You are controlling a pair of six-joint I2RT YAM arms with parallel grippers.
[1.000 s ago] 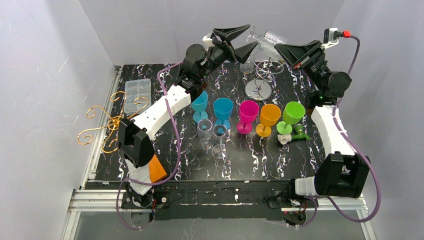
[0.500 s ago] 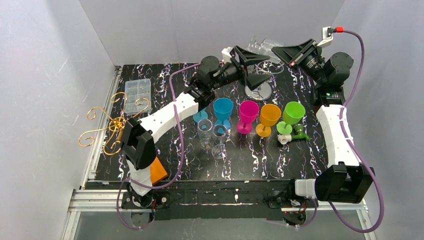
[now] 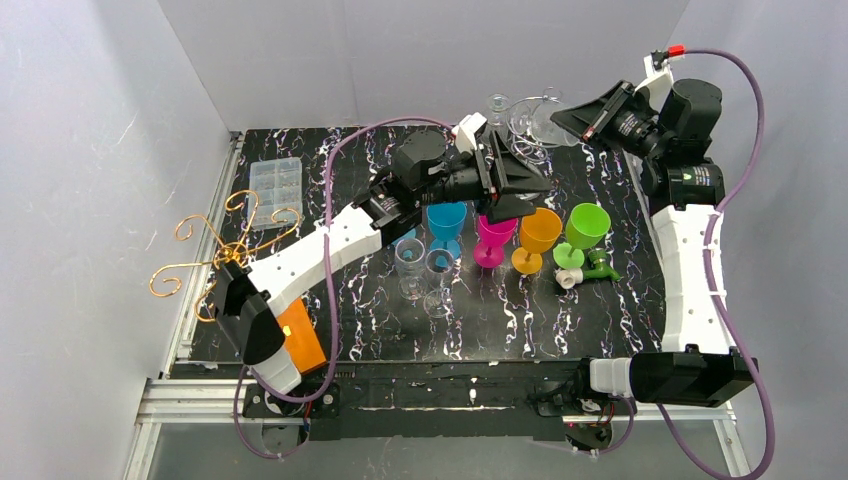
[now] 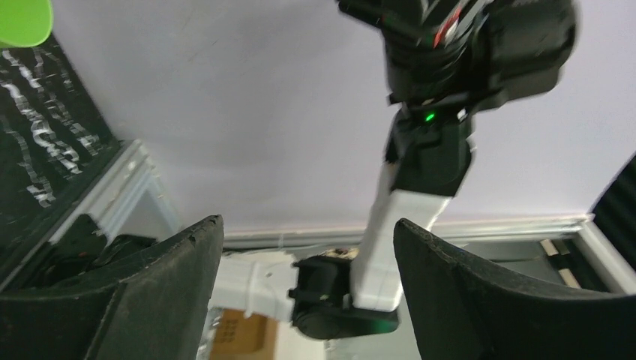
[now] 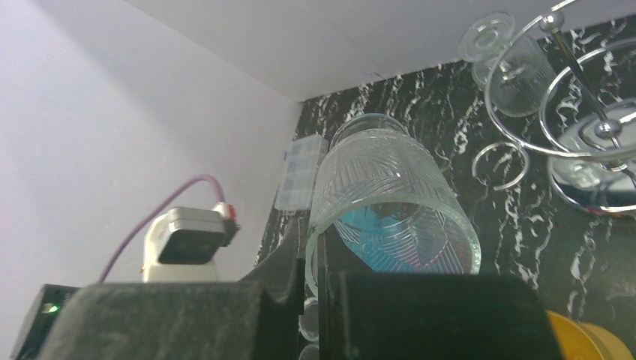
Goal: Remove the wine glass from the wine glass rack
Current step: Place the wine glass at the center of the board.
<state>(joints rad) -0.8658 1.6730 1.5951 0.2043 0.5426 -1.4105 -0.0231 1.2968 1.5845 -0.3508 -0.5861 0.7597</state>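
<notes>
Left gripper [image 3: 515,185] has come forward and down from behind-left of the rack [image 5: 600,161]. It now hangs over the rack's base and covers it in the top view. Right gripper [image 5: 316,281] has moved down a little at the rack's right, taking the wine glass [image 5: 390,202] with it.

Right jaws: closed almost together on the wine glass. As far as the wrist view shows, they pinch its wall at the rim. The glass is clear, ribbed and tilted, with its rim end at the fingers. It is off the rack, just to the rack's right in the top view, and apart from the wire rings.

Left jaws: wide apart, nothing between them. That wrist camera looks past the fingers [image 4: 150,285] at the right arm and the grey wall.

Second clear glass [image 5: 499,52] sits by the rack's rings on the side away from the held one. Cannot tell whether it hangs from a ring.

Pink cup [image 3: 495,222] and orange cup [image 3: 540,230] stand upright just in front of the rack. Green cup [image 3: 588,225] stands upright to the rack's front-right.
</notes>
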